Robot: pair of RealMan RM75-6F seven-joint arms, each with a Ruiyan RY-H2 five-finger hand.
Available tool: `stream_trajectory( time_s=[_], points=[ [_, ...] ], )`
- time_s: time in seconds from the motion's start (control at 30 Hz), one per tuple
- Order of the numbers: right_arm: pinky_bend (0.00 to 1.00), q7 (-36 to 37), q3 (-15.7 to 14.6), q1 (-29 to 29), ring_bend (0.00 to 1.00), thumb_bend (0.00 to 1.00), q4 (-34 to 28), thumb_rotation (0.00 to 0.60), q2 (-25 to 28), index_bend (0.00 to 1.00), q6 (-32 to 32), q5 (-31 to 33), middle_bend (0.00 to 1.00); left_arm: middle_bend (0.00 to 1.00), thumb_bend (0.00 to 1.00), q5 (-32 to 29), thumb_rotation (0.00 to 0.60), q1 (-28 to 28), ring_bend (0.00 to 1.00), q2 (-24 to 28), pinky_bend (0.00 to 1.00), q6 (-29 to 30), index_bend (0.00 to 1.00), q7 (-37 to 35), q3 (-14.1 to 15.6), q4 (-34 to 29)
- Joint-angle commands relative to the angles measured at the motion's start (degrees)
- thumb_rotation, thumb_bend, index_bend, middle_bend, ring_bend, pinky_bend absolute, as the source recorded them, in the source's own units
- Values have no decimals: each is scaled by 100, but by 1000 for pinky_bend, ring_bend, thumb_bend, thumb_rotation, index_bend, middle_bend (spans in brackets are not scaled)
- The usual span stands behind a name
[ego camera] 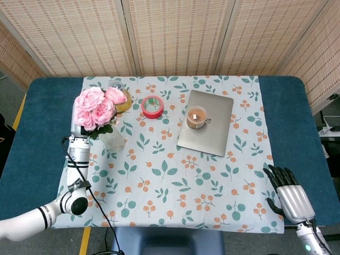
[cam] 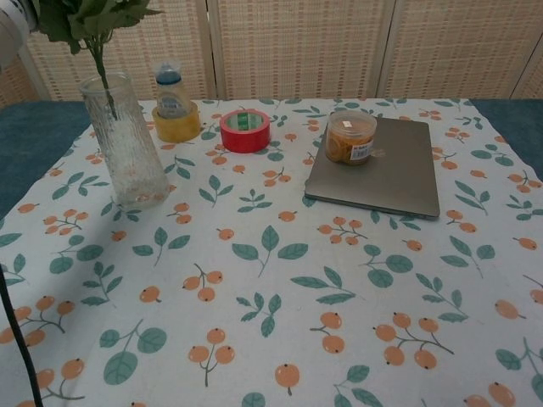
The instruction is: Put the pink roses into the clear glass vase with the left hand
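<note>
The bunch of pink roses [ego camera: 96,105] hangs directly above the clear glass vase [ego camera: 112,139] at the table's left side. In the chest view their green leaves [cam: 85,15] show at the top left, and the stem [cam: 103,78] reaches down through the mouth of the vase [cam: 127,144]. My left hand [ego camera: 78,129] holds the bunch from below, mostly hidden by the blooms and leaves. My right hand [ego camera: 289,195] hovers over the table's near right corner, fingers apart and holding nothing.
Behind the vase stands a small bottle in a yellow tape roll [cam: 175,110]. A red tape roll [ego camera: 152,106] lies beside it. A grey laptop [ego camera: 210,133] carries a jar of orange snacks [ego camera: 196,117]. The floral cloth [ego camera: 175,180] covers the table.
</note>
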Motion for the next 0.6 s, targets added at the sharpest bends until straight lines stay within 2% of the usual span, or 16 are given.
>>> stream_trajectory(
  time_s=[0.03,0.1,0.17,0.3,0.4,0.6],
  points=[
    [0,5,-16,-2,0,295,-1,600,2,0,4,-33,0,117,461,216,600,100,42,-1,123,-190,7,-111,329,213],
    [0,17,-29,-6,0,295,0,600,4,0,14,-68,0,35,450,339,600,169,4,78,86,-332,0,-238,525,274],
    [0,34,-37,-11,0,294,2,600,9,0,29,-96,0,1,447,399,600,242,0,144,59,-410,0,-244,674,338],
    [0,49,-44,-15,0,295,5,600,12,0,38,-117,0,0,435,411,600,297,0,191,45,-460,0,-222,761,372],
    [0,57,-78,-6,0,295,14,600,9,0,9,-174,0,0,422,390,600,512,0,394,41,-601,0,8,1057,442],
    [0,75,-90,-10,0,295,23,600,8,0,22,-212,0,0,393,454,600,781,0,764,36,-479,0,255,1188,168]
  ],
)
